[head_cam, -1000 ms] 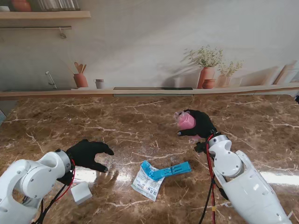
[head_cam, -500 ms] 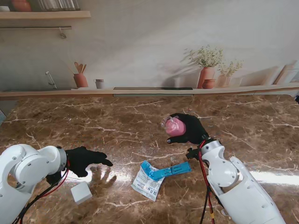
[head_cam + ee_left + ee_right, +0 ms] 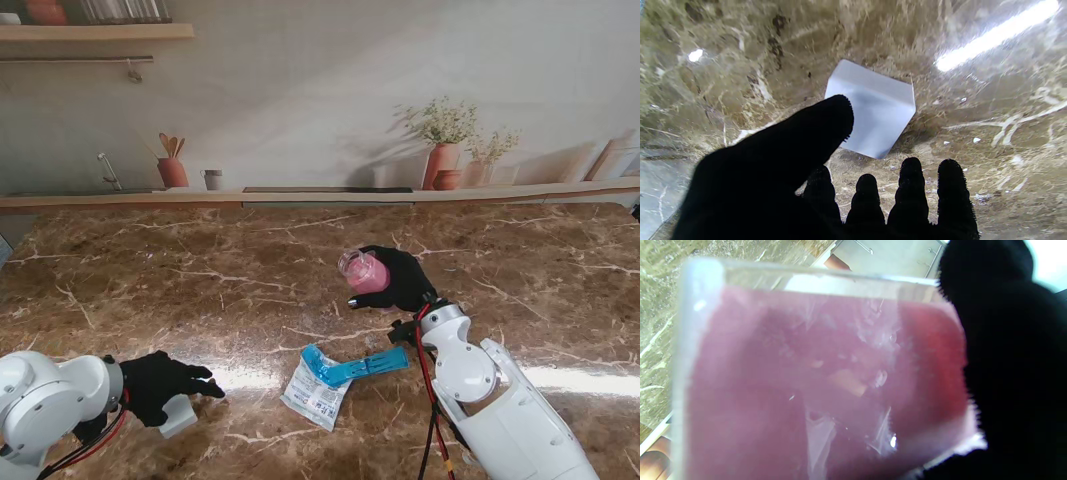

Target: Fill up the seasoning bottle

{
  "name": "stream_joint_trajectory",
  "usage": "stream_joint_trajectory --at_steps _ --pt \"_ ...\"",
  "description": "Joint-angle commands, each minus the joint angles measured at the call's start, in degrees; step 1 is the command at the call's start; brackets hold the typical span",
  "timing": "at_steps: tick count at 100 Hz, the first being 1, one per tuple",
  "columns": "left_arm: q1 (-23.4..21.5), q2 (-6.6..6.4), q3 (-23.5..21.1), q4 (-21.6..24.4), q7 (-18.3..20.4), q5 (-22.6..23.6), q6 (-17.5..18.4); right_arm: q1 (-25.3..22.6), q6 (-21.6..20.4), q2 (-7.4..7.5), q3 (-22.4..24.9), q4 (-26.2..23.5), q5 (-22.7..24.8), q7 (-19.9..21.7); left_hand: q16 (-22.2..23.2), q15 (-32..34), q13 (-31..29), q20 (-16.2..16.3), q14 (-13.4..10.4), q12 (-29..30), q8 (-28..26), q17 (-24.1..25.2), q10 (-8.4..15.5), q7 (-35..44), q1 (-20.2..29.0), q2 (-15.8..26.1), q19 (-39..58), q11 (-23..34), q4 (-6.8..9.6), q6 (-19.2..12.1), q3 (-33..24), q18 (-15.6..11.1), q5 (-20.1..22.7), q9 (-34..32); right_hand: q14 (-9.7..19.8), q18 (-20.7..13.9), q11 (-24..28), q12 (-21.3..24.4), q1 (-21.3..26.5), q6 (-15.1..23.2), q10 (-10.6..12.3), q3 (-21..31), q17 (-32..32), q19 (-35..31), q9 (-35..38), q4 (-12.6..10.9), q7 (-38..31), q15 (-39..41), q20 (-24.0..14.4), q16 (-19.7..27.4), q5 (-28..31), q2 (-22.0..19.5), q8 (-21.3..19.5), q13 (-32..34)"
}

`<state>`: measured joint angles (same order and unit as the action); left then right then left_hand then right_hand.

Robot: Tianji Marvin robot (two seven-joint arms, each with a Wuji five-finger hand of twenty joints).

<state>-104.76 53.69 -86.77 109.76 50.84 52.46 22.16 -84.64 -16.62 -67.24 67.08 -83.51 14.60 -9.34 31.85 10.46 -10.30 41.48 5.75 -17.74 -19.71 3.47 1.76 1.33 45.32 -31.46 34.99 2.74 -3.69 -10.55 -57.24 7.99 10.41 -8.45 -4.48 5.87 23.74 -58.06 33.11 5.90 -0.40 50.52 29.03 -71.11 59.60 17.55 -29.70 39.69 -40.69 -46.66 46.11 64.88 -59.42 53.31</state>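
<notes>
Although the clear plastic seasoning bottle (image 3: 361,271), pink inside, appears filled and lidless in the clenched right hand (image 3: 402,280) mid-worktop, the white square cap (image 3: 181,414) remains near the front-left edge beneath the left hand (image 3: 160,384), fingers spread, holding nothing. Capping remains.

- Both arms (image 3: 500,400) wear smooth, glossy white shells, built of rounded segments.
- The left arm (image 3: 45,400) at the lower left of the frame ends in a bulbous white joint.
- Each hand is covered in a black fabric glove: left hand (image 3: 160,385), right hand (image 3: 400,280).
- The glove's fingers (image 3: 952,186) look fuzzy at the edges.
- Red and black cables (image 3: 432,400) run along the right arm; a red cable (image 3: 95,440) loops beneath the left.
</notes>
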Motion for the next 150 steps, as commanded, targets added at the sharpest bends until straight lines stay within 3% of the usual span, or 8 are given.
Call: stream_joint_trajectory --at_steps 1,40,67,80,96,125,133,150 --pt "-1.62 -0.08 -0.67 0.79 -0.52 0.86 0.91 -0.16 0.46 -0.49 -0.17 -0.08 -0.76 0.47 0.89 0.19 0.83 1.05 -0.85 0.56 -0.8 0.65 0.16 -1.15 -2.09 -2.58 -0.58 -1.68 -0.32 -0.76 0.88 0.02 -2.6 1.6 4.98 -0.38 18.03 -5.58 16.04 13.79 7.94 13.9 3.84 -15.69 4.93 -3.56 -24.22 26.45 -6.47 -7.34 11.77 -34.21 -8.96 3.86" --pt "-6.17 1.36 -2.97 -0.23 -11.07 9.61 7.16 -0.06 1.59 -0.78 -0.49 0.04 -2.5 0.51 4.89 4.68 -4.19 2.85 -0.4 -5.02 -2.37 -1.64 0.2 0.07 -5.91 -6.78 6.55 0.08 -1.87 1.69 3.15 0.12 -2.93 1.61 4.84 -0.34 18.07 -5.49 16.04 13.77 7.8 14.12 3.86 -15.61 4.88 -3.5 -24.25 26.51 -6.83 -7.43 11.84 -34.08 -8.96 3.9" --pt "-5.95 1.58 -1.74 -2.7 -13.69 12.33 7.19 0.16 1.65 -0.88 -0.54 0.06 -2.85 0.38 14.95 13.49 -10.95 1.01 -0.02 -18.99 -31.48 -5.26 1.7 6.37 -6.63 -8.39 13.55 8.31 -3.16 2.1 4.32 -2.98 -5.02 -0.3 4.86 -0.34 17.97 -5.25 16.0 13.7 7.87 14.14 3.87 -15.55 4.91 -3.48 -24.17 26.51 -6.96 -7.44 11.81 -34.05 -8.91 3.9" --pt "-5.53 1.9 -1.16 -5.12 -19.3 14.07 8.6 0.46 1.81 -0.96 -0.76 0.41 -3.36 0.43 17.57 17.69 -15.52 0.85 -0.6 -23.52 -48.81 -8.2 3.71 19.41 -8.3 -10.18 17.67 22.51 -4.07 1.81 4.56 -3.93 -4.99 -3.04 4.86 -0.34 17.93 -5.11 16.0 13.7 7.83 14.16 3.88 -15.53 4.99 -3.49 -24.04 26.46 -7.01 -7.42 11.78 -34.01 -8.81 3.86" --pt "-4.56 2.43 0.13 -9.09 -28.61 14.76 10.09 0.85 1.78 -1.03 -1.06 0.93 -3.91 0.66 19.18 23.88 -26.68 -0.68 -0.77 -25.41 -33.48 -16.53 3.25 50.05 -7.57 -14.06 25.79 32.33 -4.6 1.46 3.07 -3.26 4.97 -19.01 4.86 -0.34 17.74 -4.8 15.98 13.61 7.8 14.22 3.88 -15.5 5.08 -3.48 -23.85 26.21 -7.08 -7.27 11.83 -33.83 -8.64 3.86" --pt "-2.24 2.67 3.47 -13.45 -35.12 15.39 9.6 1.01 2.09 -1.05 -1.18 1.01 -4.05 0.78 18.06 25.56 -35.04 -2.59 1.32 -24.97 -22.81 -23.38 0.67 53.09 -4.2 -11.99 30.39 33.81 -4.65 3.39 2.53 -0.82 19.72 -29.83 4.86 -0.3 17.76 -4.66 15.93 13.6 7.85 14.28 3.83 -15.34 5.13 -3.46 -23.77 25.96 -7.14 -7.08 11.88 -33.86 -8.43 3.88" --pt "-1.77 2.84 4.33 -14.57 -36.21 14.19 8.48 0.99 2.13 -1.03 -1.15 1.0 -4.01 0.79 20.92 25.26 -38.81 -3.28 2.66 -36.27 -10.3 -26.23 -0.69 54.58 4.42 -8.18 31.53 26.15 -6.58 1.92 6.01 -0.22 26.19 -37.94 4.86 -0.28 17.77 -4.64 15.94 13.58 7.81 14.27 3.81 -15.27 5.11 -3.46 -23.75 25.93 -7.15 -7.04 11.84 -33.83 -8.38 3.89" --pt "-1.3 3.51 5.47 -16.01 -39.84 11.12 5.7 1.0 2.38 -0.99 -1.2 1.07 -3.97 0.97 23.37 25.41 -43.69 -2.21 3.7 -40.16 -8.8 -29.66 -0.85 58.59 7.79 -6.47 33.17 21.5 -6.11 -0.84 7.25 1.1 32.49 -45.57 4.86 -0.28 17.79 -4.63 15.95 13.55 7.81 14.26 3.82 -15.25 5.11 -3.46 -23.73 25.94 -7.19 -7.02 11.81 -33.85 -8.31 3.89"
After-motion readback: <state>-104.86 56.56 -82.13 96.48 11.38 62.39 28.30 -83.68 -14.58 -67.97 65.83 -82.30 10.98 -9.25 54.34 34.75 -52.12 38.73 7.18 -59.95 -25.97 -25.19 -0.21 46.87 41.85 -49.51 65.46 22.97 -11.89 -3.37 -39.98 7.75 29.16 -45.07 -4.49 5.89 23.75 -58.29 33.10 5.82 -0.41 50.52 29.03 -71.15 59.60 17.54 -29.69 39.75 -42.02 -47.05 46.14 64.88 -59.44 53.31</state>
